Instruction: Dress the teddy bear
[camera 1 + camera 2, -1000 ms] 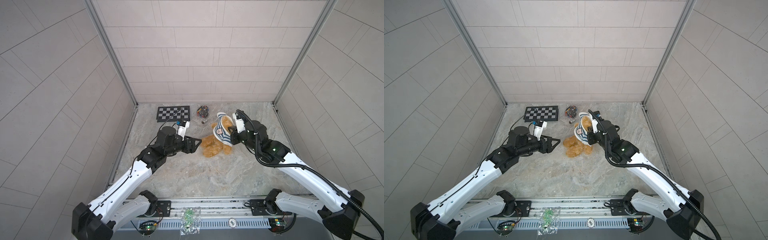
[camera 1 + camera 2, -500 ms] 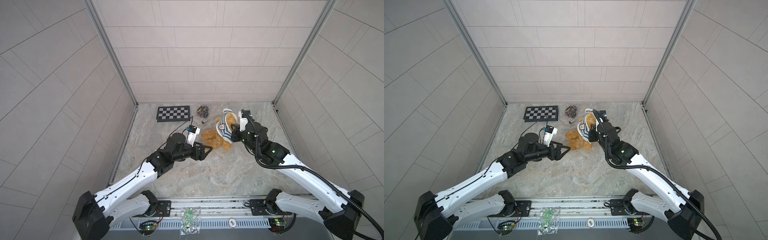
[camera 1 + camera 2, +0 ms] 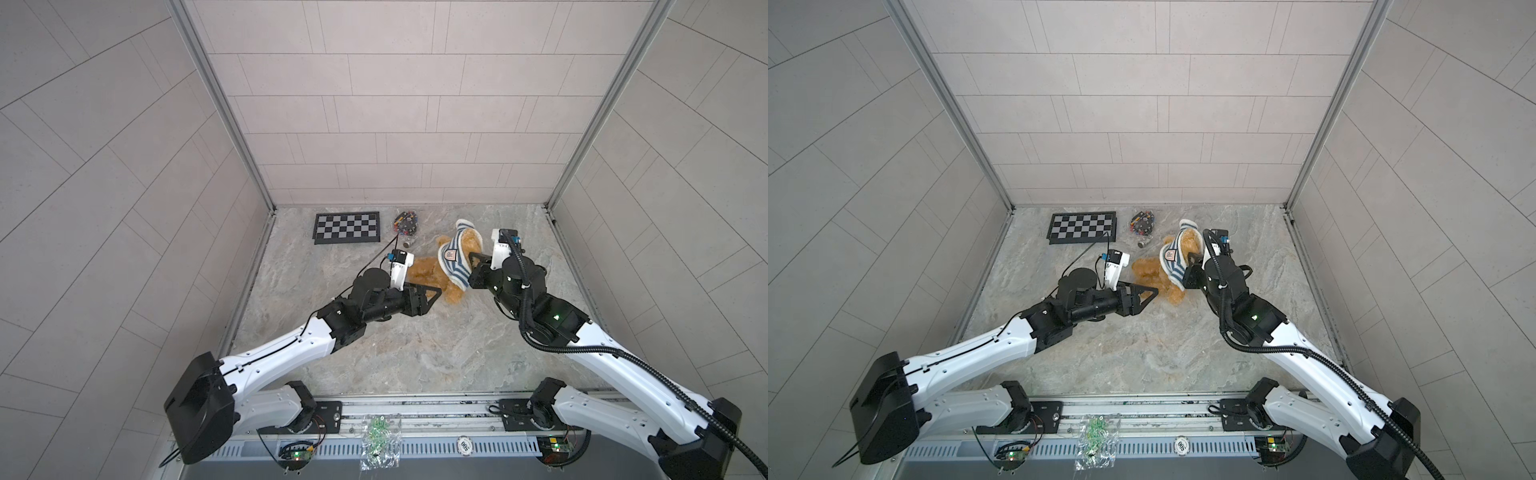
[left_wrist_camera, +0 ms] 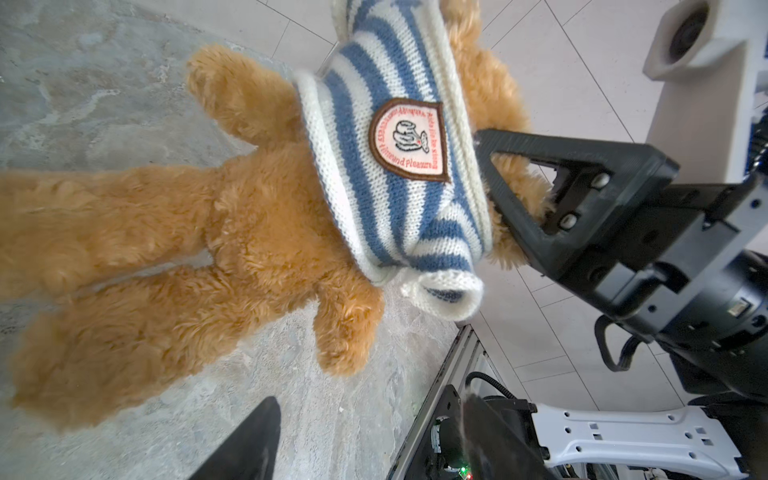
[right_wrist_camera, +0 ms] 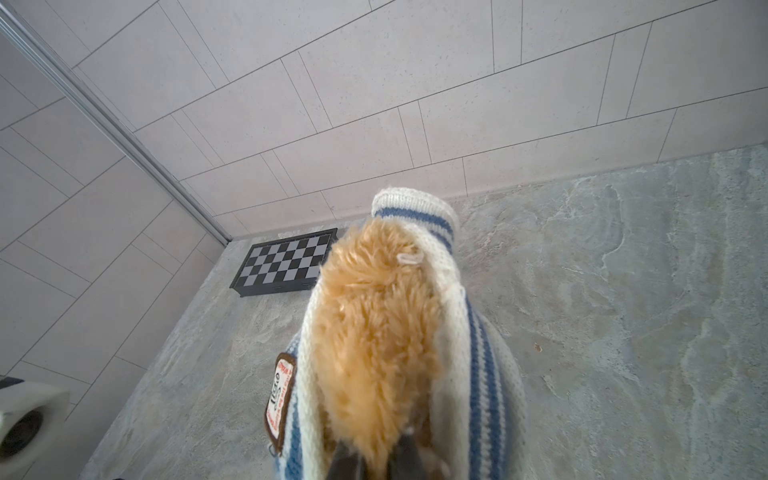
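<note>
Grey marble-look table, tiled walls. The teddy bear is fluffy and golden-brown, back-centre, right of the checkerboard; legs on the surface, head end raised. Blue-and-white striped shirt bunched over its head, face covered, both arms bare, sleeves empty. Since a second ago the left gripper has moved a little right, from just left of the legs to their front side, jaws slightly narrower; bear drawn right and a little back by the right gripper. Its jaws are well apart, holding nothing. The right gripper is clamped tight on head fur inside the collar. Possibly knit pinched too, view's too close to say.
</note>
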You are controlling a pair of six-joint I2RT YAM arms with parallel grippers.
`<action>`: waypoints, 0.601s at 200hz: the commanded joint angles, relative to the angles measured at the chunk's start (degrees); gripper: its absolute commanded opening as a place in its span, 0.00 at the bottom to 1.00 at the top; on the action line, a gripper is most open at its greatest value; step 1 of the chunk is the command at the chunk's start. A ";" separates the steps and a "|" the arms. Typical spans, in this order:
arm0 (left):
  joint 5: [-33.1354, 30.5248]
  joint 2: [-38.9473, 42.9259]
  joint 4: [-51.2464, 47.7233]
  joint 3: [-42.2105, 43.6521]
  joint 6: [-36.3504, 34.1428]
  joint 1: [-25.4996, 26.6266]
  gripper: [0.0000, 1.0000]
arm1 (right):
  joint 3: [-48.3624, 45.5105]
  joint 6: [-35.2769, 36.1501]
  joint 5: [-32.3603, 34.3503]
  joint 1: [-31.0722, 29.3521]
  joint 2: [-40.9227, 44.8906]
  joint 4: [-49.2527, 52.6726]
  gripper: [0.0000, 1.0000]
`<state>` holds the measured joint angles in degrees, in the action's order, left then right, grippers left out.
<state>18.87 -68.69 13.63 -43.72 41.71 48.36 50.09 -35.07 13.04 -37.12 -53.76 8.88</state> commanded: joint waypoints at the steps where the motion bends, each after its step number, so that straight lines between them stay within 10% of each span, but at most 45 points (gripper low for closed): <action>1: 0.07 -1.71 6.05 -2.41 3.08 0.82 0.71 | -0.41 -3.93 1.64 -0.23 1.75 -4.95 0.00; 63: -0.19 -8.49 8.84 -9.05 5.22 3.68 0.65 | -2.01 -6.06 0.76 -0.32 1.88 -7.57 0.00; 120: -1.29 -15.26 9.28 -13.53 8.50 4.15 0.35 | -2.88 -6.79 0.93 -0.35 2.60 -8.07 0.00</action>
<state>18.11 -81.97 21.12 -55.18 48.80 51.92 47.35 -39.68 13.10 -37.12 -53.10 4.47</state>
